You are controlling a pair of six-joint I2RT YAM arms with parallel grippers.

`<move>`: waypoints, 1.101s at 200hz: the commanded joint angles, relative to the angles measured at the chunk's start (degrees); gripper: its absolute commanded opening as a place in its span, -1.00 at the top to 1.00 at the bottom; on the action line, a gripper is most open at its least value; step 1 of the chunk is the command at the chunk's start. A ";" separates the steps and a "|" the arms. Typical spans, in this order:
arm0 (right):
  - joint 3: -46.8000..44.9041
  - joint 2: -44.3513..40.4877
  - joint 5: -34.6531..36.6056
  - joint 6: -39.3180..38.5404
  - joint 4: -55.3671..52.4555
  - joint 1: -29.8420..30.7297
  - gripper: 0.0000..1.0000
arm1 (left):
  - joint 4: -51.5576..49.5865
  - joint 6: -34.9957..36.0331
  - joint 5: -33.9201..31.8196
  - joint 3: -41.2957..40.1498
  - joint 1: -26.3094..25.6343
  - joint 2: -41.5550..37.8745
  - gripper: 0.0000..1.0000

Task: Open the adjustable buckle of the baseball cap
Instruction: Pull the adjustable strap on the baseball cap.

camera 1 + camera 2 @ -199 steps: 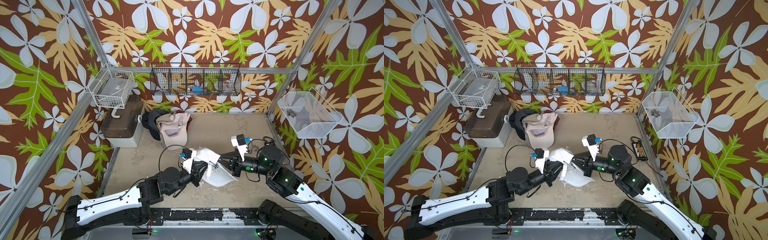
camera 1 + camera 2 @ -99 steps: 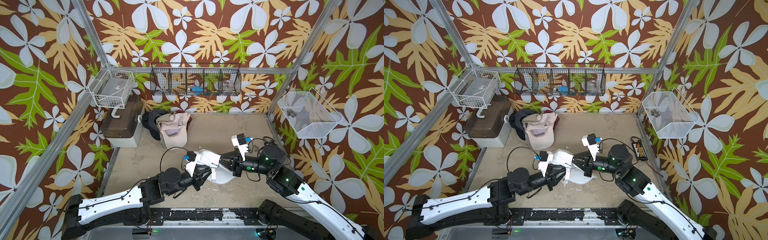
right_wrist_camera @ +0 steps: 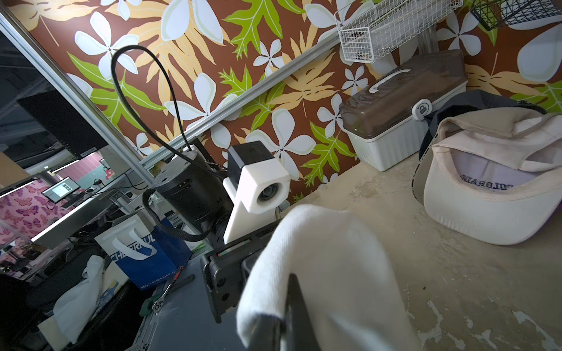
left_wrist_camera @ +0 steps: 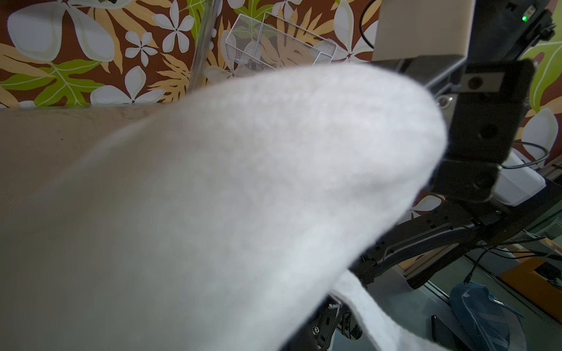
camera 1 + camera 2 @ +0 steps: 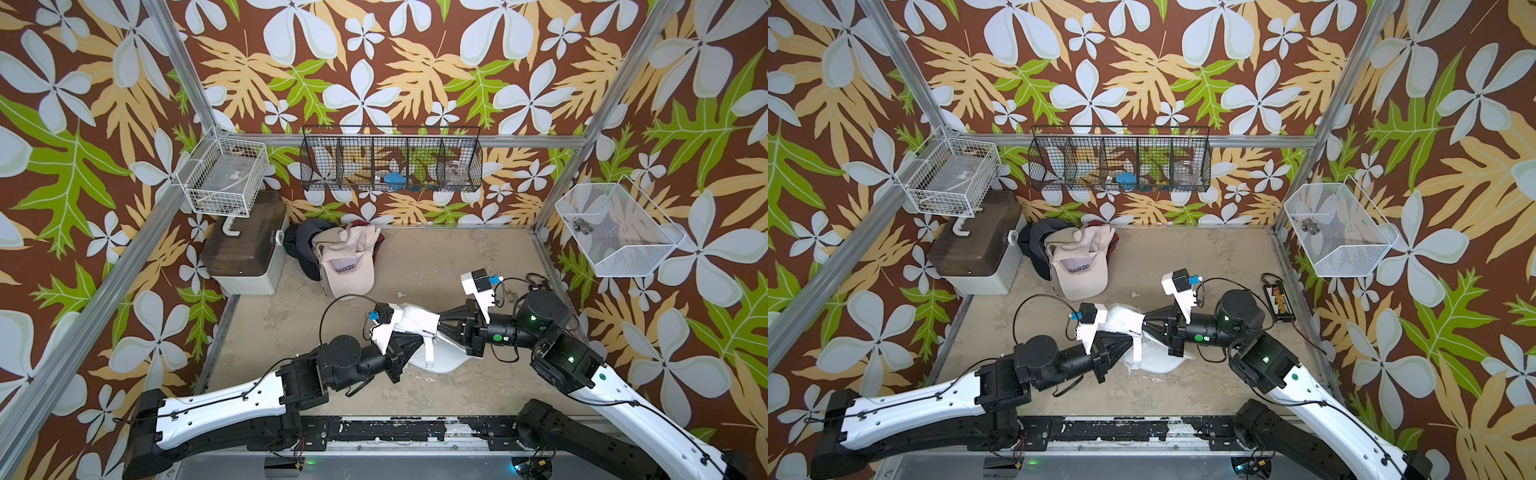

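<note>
While white cap (image 5: 417, 322) is gripped, beige cap (image 3: 486, 212) lettered COLORADO

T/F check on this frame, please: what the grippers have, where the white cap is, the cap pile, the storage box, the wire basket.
1. The left gripper and the right gripper are both shut on the white cap. True.
2. The white cap lies on the pile of caps. False: it is held between the two grippers, apart from the pile and nearer the arm bases.
3. A beige cap tops the pile beside the storage box. True.
4. The storage box stands open. False: its brown lid is down.
5. The black wire basket stands on the table. False: it hangs on the back wall.
</note>
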 commanded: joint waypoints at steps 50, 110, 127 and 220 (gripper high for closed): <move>1.85 0.19 0.06 -0.67 1.77 0.01 1.00 | 2.11 0.74 2.62 -0.47 -0.01 -1.24 1.00; 4.08 0.70 0.76 -2.18 -0.41 0.01 1.00 | 1.62 0.24 3.38 -1.04 -0.25 -2.34 1.00; 4.64 0.93 0.99 -2.29 -0.49 0.01 1.00 | 1.52 0.12 3.68 -1.47 -0.42 -2.48 1.00; 7.78 3.30 6.55 -6.97 -6.37 -0.25 1.00 | -0.50 -0.56 5.26 -2.78 -0.86 -6.16 1.00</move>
